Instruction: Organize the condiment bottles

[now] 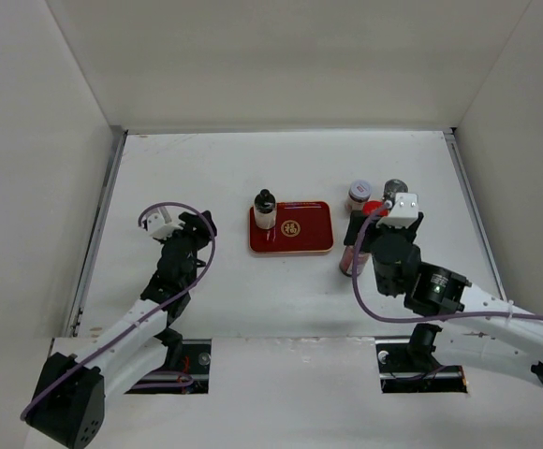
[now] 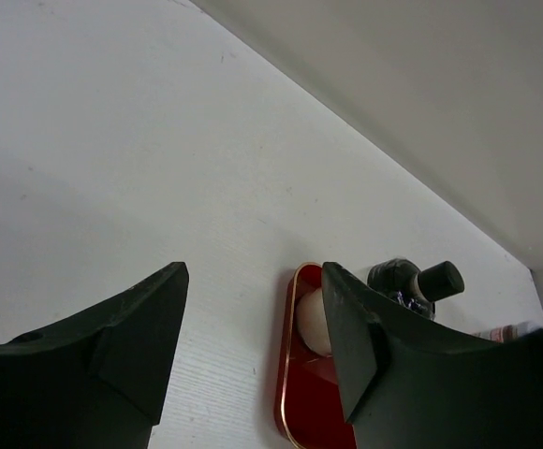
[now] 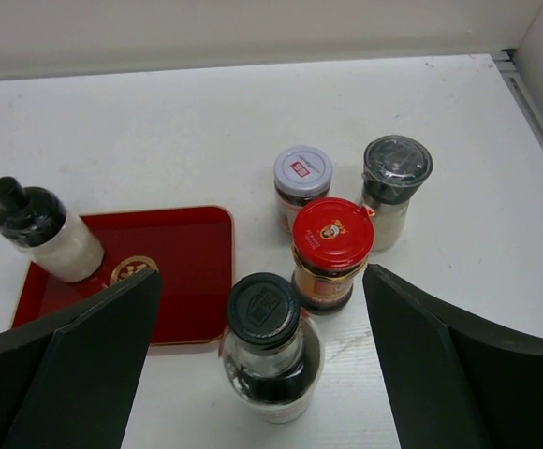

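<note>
- left gripper [image 2: 253, 281]: over the left part of the desk [image 1: 206, 159], left of the tray and apart from it. Jaws partly apart, nothing between them.
- white bottle with black cap [image 3: 51, 245]: upright on the red tray [image 3: 183, 271], in the far left corner.
- gold emblem [image 1: 291, 227]: middle of the tray floor, just right of the white bottle.
- dark black-capped bottle [image 3: 270, 360]: upright on the desk, just off the tray's near right corner.
- right gripper [image 3: 259, 281]: jaws wide, one finger on each side of the dark black-capped bottle. Gaps show on both sides, so it holds nothing.
- white-lidded jar [image 3: 302, 178]: on the desk right of the tray, at the back of the cluster.
- red-lidded jar [image 3: 331, 245]: just behind the dark black-capped bottle and in front of the white-lidded jar. Cannot tell if they touch.
- grey-lidded shaker [image 3: 396, 182]: rightmost, upright, just beside the red-lidded jar.
</note>
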